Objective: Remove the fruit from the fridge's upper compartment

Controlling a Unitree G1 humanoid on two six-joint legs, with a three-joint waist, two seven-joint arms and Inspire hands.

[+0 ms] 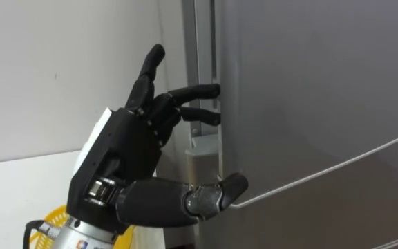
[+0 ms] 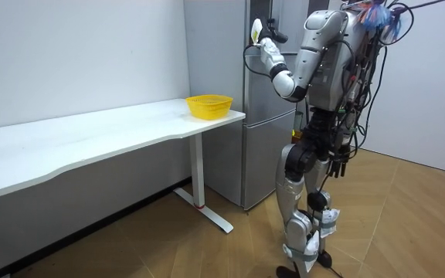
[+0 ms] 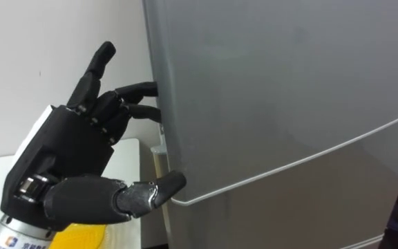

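Note:
The grey fridge (image 1: 309,104) stands right before me, and a thin seam (image 1: 323,169) divides its upper door from the lower one. My left hand (image 1: 126,155) is at the upper door's left edge. Two of its fingers (image 1: 195,92) reach into the gap behind that edge, their tips hidden. One finger points straight up. The thumb (image 1: 213,196) lies against the door's front at the seam. In the room view I stand upright facing the fridge (image 2: 265,116), left hand (image 2: 263,42) raised to the upper door. My right hand (image 2: 341,164) hangs by my hip.
A yellow basket (image 2: 208,106) sits on the end of a long white table (image 2: 91,135) just left of the fridge; its rim shows below my left wrist (image 1: 47,228). A white wall runs behind the table. Wooden floor lies behind me.

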